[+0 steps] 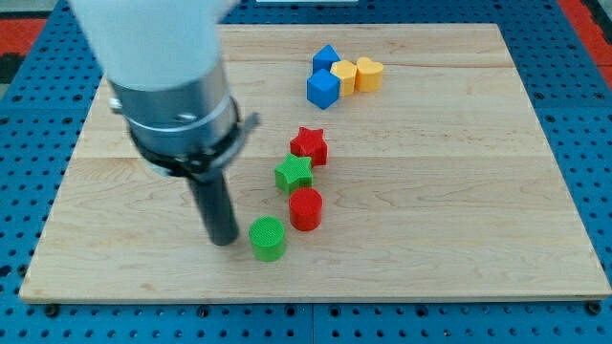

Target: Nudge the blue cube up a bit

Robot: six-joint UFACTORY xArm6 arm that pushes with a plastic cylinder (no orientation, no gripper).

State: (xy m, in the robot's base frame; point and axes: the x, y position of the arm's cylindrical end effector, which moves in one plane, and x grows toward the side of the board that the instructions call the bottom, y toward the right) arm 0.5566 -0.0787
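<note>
My tip [225,239] is sitting low on the wooden board [459,248], toward the near left, just beside the green cylinder [268,238] on its left; there is no pincer on this rod, so nothing is open or clamped, it is a plain stick resting at table height, touching no block as far as I can tell. The blue cube [323,89] is lying well away, up and to the right of the tip, in the far cluster; a second blue block [326,59] is pressing in just behind it, a yellow block [344,75] is touching its right side, and another yellow block [369,73] is sitting beyond that. Between tip and cube, the red star [310,145], green star [294,173] and red cylinder [306,208] are forming a slanted line; the board left of that line is looking free, so that is the lane I would judge best. To push up, the tip is needing to arrive on the cube's near face; the room beyond it is tight, with the blue neighbour there and the board's far edge not far behind, so only a small shove is looking safe.
</note>
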